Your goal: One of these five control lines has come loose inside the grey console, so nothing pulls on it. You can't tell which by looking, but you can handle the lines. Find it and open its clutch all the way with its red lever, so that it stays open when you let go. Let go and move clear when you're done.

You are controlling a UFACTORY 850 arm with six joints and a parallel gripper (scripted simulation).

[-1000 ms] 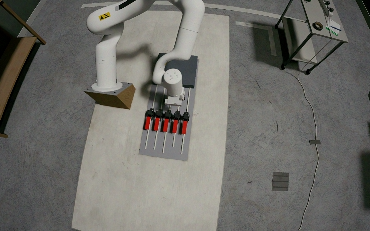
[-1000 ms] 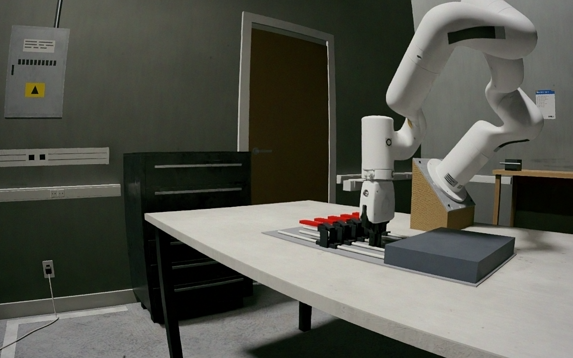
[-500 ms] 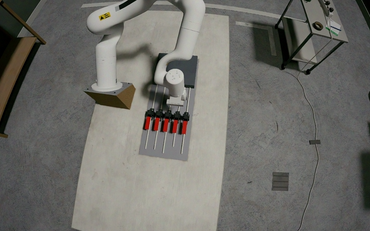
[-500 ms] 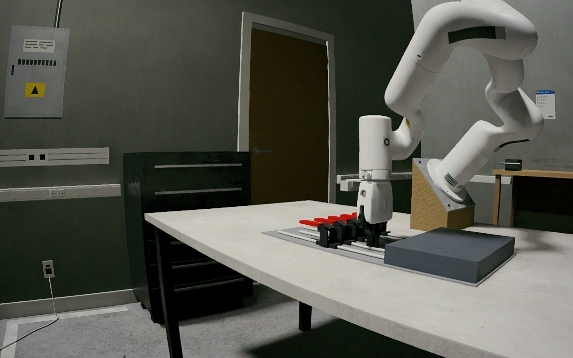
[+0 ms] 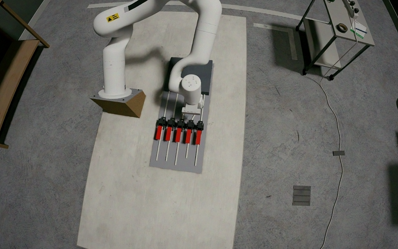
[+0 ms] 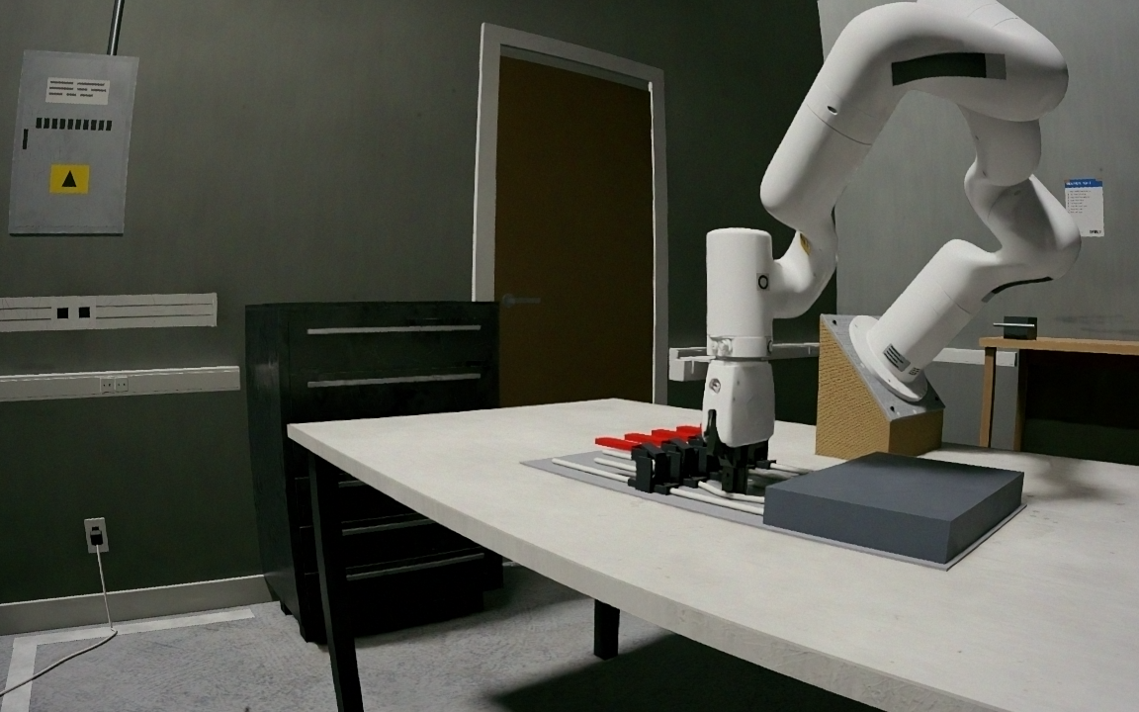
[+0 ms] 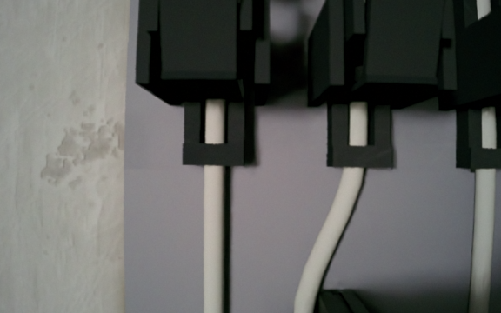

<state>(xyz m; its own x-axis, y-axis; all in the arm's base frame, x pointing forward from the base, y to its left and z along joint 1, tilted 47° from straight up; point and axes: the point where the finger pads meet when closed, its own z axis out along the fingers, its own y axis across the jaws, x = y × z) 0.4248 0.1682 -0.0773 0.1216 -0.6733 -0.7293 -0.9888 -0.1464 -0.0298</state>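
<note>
Standing upright over the grey base plate (image 5: 175, 160), the gripper (image 6: 736, 478) reaches down among the white control lines (image 5: 167, 102) between the row of black clutches (image 5: 180, 123) and the dark grey console (image 6: 892, 504), its fingers pressed together with nothing between them. From above, five red levers (image 5: 178, 134) lie flat and side by side on the clutches, pointing away from the console, and the plate sits on the pale desk (image 5: 151, 201). The wrist view shows three lines leaving their black guides: the outer two run straight, while the middle line (image 7: 333, 230) bends sideways in a soft curve below its guide (image 7: 359, 152), toward a dark finger tip (image 7: 342, 302) at the bottom edge.
</note>
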